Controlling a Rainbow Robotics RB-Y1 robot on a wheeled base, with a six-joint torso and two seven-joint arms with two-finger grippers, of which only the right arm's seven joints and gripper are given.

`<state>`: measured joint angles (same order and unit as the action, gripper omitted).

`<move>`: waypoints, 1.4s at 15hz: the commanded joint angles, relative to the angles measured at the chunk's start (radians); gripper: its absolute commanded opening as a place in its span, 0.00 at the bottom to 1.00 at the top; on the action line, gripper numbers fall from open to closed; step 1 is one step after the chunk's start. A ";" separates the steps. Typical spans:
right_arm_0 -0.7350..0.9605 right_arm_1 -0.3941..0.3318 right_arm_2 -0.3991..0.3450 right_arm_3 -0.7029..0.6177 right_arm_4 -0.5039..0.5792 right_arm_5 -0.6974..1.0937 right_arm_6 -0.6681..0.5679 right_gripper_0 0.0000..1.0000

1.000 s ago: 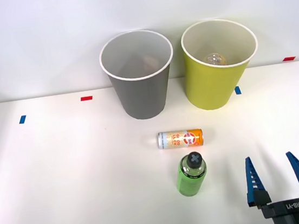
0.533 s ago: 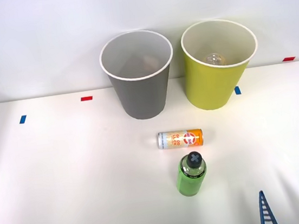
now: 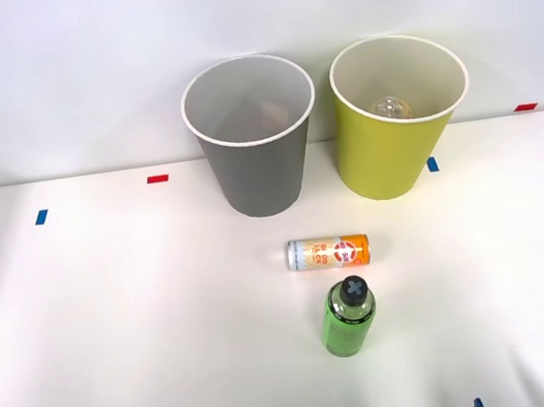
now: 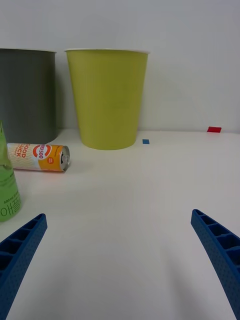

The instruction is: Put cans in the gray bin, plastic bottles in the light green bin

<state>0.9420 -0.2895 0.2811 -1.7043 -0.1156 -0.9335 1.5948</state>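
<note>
The right gripper (image 4: 120, 260) is wide open and holds nothing. Its 2 blue fingers (image 4: 20, 250) touch no thing, w/ bare white table (image 3: 119, 331) between them. In the front view just the 2 finger tips peek up at about 5 o'clock.

Next out is the green bottle (image 3: 348, 315) w/ a black cap, standing up near the middle of the table. The wrist view shows just its green side.

Just past it, at 12 o'clock from the bottle, the silver-and-orange can (image 3: 328, 252) lies on its side.

Far back are the 2 bins, side by side. The gray bin (image 3: 252, 136) is at 11 o'clock from the can & the light green bin (image 3: 400, 113) at 1 o'clock.

The front view looks down into them: a clear round thing (image 3: 391, 106) sits in the green bin. Something dim is in the gray bin, can't tell what. The wrist view shows the bins' outsides.
</note>
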 commanded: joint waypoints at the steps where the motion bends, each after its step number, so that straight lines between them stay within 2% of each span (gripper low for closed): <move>1: 0.000 -0.002 0.004 0.000 0.002 0.005 -0.003 1.00; 21: 0.000 -0.002 0.021 0.000 0.002 0.005 -0.003 1.00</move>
<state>0.9419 -0.2914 0.3022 -1.7043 -0.1134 -0.9282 1.5923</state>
